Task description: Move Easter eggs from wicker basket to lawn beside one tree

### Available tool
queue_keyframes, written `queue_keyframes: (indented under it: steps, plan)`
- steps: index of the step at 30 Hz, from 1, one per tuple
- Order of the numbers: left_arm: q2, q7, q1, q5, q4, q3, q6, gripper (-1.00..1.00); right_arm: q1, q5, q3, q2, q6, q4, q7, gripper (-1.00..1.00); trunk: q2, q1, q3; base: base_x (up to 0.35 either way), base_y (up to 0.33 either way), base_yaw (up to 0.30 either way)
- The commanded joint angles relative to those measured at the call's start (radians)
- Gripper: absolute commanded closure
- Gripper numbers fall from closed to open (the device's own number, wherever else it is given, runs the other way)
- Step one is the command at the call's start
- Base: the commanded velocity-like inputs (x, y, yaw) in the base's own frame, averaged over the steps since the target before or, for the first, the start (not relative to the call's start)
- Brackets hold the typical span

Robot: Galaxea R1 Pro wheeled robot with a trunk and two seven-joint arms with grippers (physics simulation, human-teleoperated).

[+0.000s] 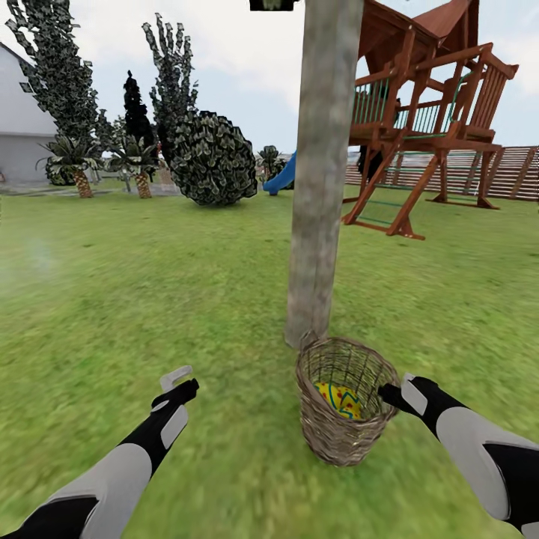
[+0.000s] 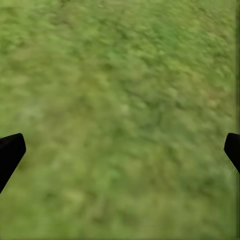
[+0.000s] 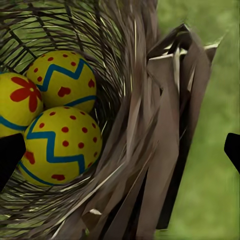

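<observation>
At lower centre of the head view, the brown woven-twig wicker basket [image 1: 344, 404] stands on bright green lawn [image 1: 150, 299], touching the thick grey-brown trunk [image 1: 318, 187]. Three yellow zigzag-painted eggs [image 3: 62, 145] lie inside. The right gripper [image 1: 395, 393], spread, straddles its rim; the left gripper [image 1: 177, 385], spread, hovers over grass.

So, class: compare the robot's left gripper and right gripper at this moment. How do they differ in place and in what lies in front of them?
The left gripper hangs over bare lawn, away from the wicker basket; the right gripper sits at the basket's rim. The left wrist view shows grass between the fingers; the right wrist view shows the basket wall and three Easter eggs inside. Both are open and hold nothing.
</observation>
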Motion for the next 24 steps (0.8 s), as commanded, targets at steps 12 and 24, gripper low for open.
queue_keyframes:
  steps: [12,24]
  plan:
    - [-0.001,0.0,0.0,0.009,0.0,0.003,-0.005,-1.0,0.0,-0.001,-0.007,0.0,0.005,-0.002,-0.005,-1.0,0.084,-0.046,0.037,0.0,0.0,0.0]
    - [-0.001,0.0,0.0,0.008,0.0,0.003,-0.005,-1.0,0.0,0.0,-0.007,-0.001,0.0,-0.002,-0.004,-1.0,0.168,-0.092,0.074,0.0,0.0,0.0]
